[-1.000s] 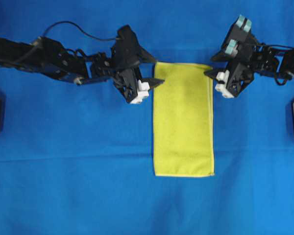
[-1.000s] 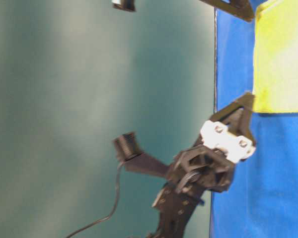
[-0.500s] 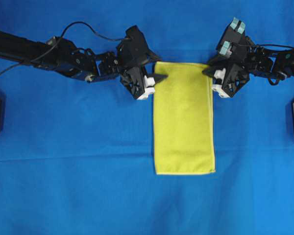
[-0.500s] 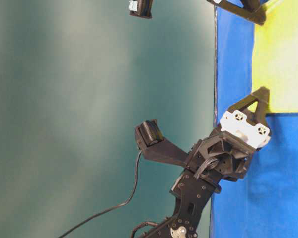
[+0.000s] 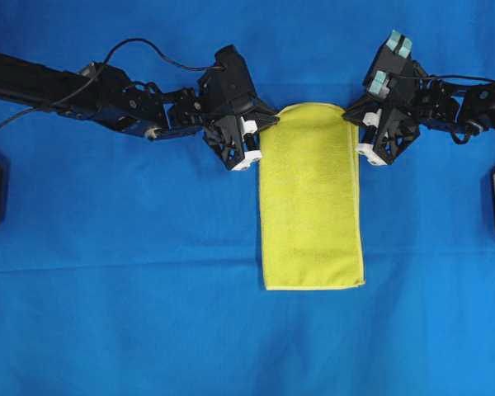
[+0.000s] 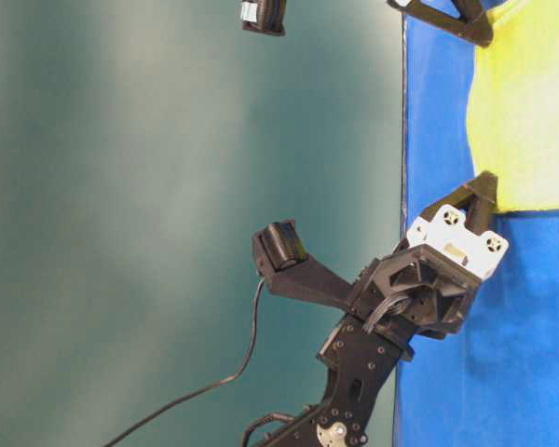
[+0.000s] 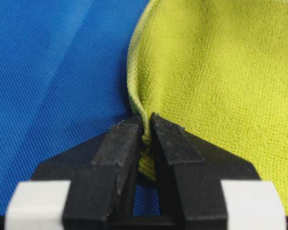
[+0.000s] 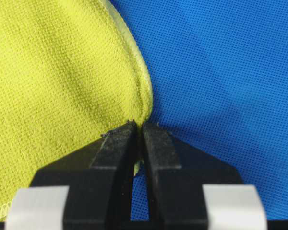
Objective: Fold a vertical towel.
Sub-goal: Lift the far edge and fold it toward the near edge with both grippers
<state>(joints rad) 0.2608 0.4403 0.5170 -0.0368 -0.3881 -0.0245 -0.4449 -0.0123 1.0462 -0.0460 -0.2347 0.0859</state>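
Our left end effector [image 7: 146, 125] is clenched on the left hem of the yellow towel [image 5: 312, 198], near its far corner, with a fold of cloth pinched between the black fingers [image 7: 119, 143]. Our right end effector [image 8: 139, 128] grips the opposite hem the same way. Seen from overhead, we see the towel lying lengthwise on the blue cloth [image 5: 148, 313] covering the surface, between our two arms; its far edge bows up into a rounded arc, while its near end lies flat.
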